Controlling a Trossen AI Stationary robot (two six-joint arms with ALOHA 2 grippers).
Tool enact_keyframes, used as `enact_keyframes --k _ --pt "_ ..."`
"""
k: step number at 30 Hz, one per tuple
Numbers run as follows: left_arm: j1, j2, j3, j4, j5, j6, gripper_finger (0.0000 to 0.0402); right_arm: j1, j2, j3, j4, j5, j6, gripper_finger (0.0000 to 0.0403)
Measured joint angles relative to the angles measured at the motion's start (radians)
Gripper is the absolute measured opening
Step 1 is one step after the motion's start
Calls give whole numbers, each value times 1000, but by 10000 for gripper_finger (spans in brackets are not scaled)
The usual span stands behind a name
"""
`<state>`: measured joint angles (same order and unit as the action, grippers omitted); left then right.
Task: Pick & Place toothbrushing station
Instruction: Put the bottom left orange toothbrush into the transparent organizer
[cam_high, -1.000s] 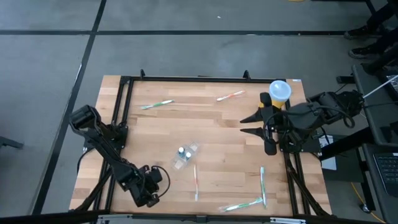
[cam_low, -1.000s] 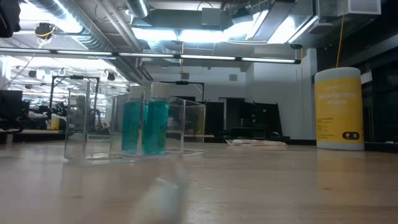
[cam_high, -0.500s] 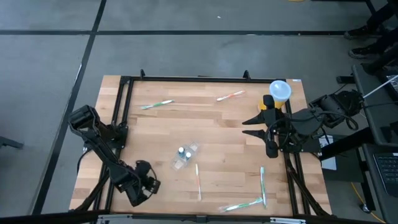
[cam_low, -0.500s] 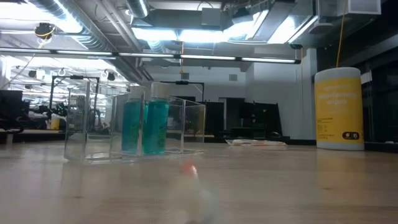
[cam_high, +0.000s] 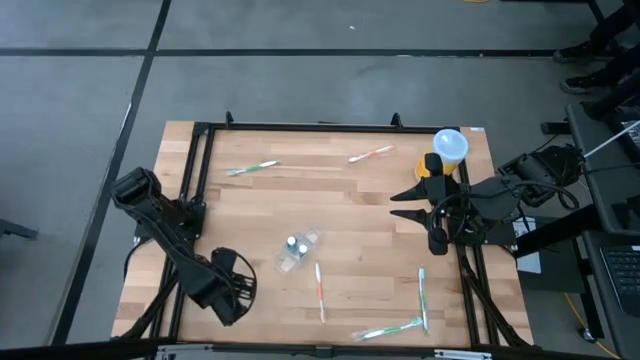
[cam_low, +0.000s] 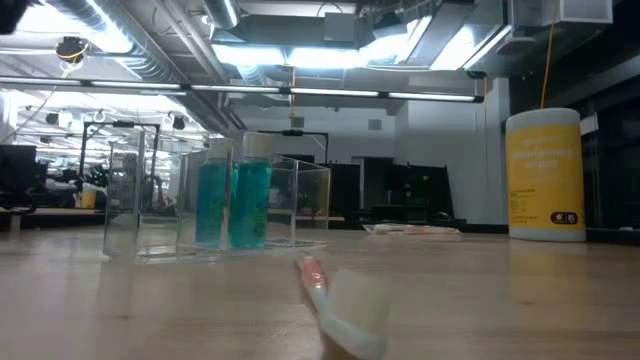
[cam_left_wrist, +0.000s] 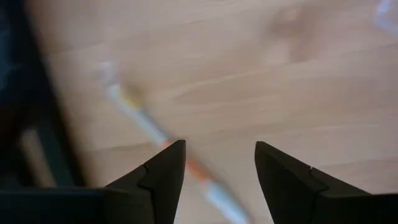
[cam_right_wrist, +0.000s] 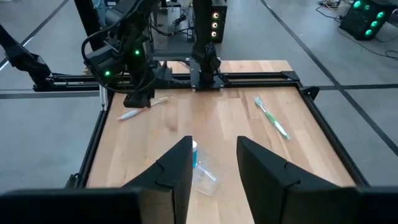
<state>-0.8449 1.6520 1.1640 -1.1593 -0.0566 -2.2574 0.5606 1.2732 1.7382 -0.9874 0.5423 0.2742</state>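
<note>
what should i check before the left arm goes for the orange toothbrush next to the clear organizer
1. Left gripper open: ok, fingers apart in its wrist view.
2. Orange toothbrush free on the table: ok, nothing on it.
3. Gripper lined up over the brush: not ok, it is off to one side.
4. Clear organizer clear of the path: cannot tell, it sits close to the brush.
5. Right gripper out of the way: ok, near the yellow canister.

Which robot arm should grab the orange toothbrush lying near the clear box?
Probably the left. The left gripper is open and close to the orange toothbrush, which lies just past its fingers in its wrist view. The right gripper waits farther off, by the yellow tub.
</note>
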Motion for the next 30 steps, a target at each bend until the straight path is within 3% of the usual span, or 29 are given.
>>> enact_keyframes --k 12,18,22,30 --pt "2 55 4 -204 255 -40 186 4 0 0 10 -8 -1 128" --pt "3 100 2 -126 258 -71 186 6 0 0 18 -8 3 128" --pt "3 130 -55 39 258 -94 186 6 -2 0 35 -8 3 128" --pt "22 141 -136 46 247 -104 186 6 -27 0 76 -8 38 128"
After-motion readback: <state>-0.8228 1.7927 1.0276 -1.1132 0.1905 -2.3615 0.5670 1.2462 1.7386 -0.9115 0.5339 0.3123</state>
